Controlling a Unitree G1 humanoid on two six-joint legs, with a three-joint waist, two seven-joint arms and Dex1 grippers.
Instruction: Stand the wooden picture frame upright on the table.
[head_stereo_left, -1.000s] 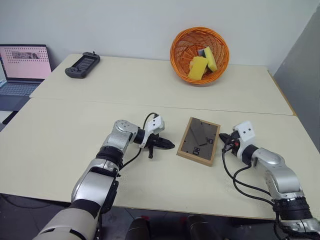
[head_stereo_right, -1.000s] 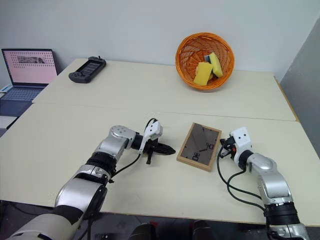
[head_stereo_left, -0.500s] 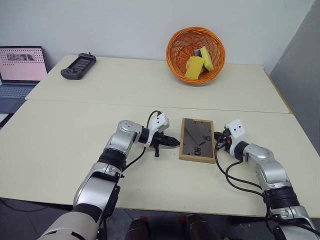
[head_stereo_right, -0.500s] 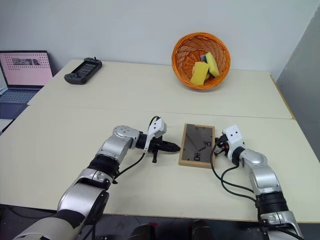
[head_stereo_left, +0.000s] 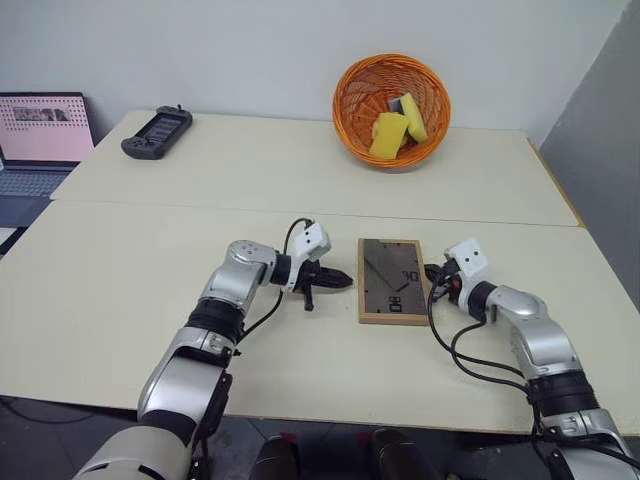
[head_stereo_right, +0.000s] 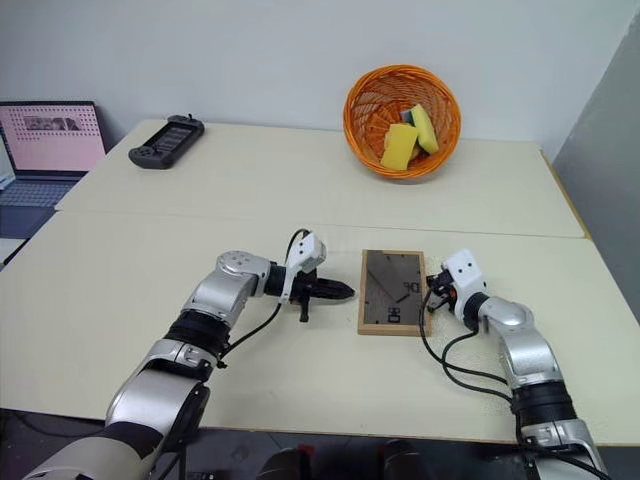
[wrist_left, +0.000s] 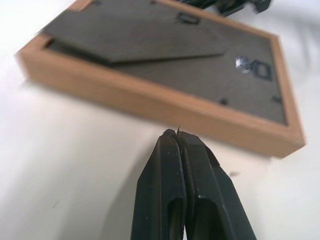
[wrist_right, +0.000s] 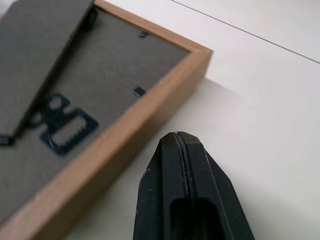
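The wooden picture frame (head_stereo_left: 392, 279) lies face-down on the tabletop (head_stereo_left: 120, 270), its easel back exposed. It is flanked by the closed, empty left tool (head_stereo_left: 345, 279) and right tool (head_stereo_left: 431, 273), probably so its edges can be pushed up.

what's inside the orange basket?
Two yellow sponges and a small dark item behind them lie in the orange basket. Anything underneath the sponges is hidden.

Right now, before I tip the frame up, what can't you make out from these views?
- The wooden picture frame lies backing up, so its picture side is hidden against the table.
- Right claw in the head views: tips too small to judge contact with the frame edge.
- Left wrist view: the frame's far left corner is cut off by the picture edge.
- Orange basket: the dark item behind the sponges is mostly hidden.
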